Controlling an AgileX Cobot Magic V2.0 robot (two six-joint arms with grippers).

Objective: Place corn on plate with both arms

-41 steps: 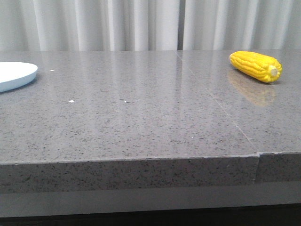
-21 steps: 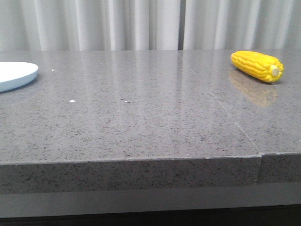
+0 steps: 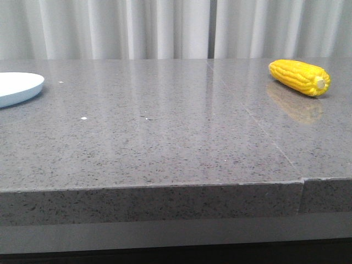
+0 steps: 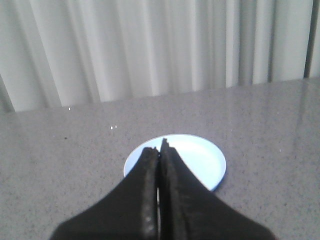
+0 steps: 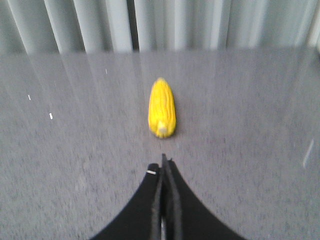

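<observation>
Lay on its side at the bench's (image 3: pixel 165 137) far right: corn (image 3: pixel 300 77), bright yellow, kernels in rows, pale stub end turned toward the front edge. Sat flat at the far left, well apart from it: plate (image 3: pixel 19 88), round, shallow, pale blue-white, holding nothing.

glossy grey speckled stone table (image 3: pixel 165 143) before pale pleated curtains (image 3: pixel 110 27).

A grey speckled stone tabletop (image 3: pixel 165 137) fills most of the front view, glossy enough to carry pale reflections. A thin seam (image 3: pixel 258 129) runs from 12 o'clock toward 4 o'clock, meeting a step in the front edge. Pleated white curtains (image 3: pixel 110 27) hang behind. Tiny white specks (image 3: pixel 83 118) lie at 9 o'clock.
</observation>
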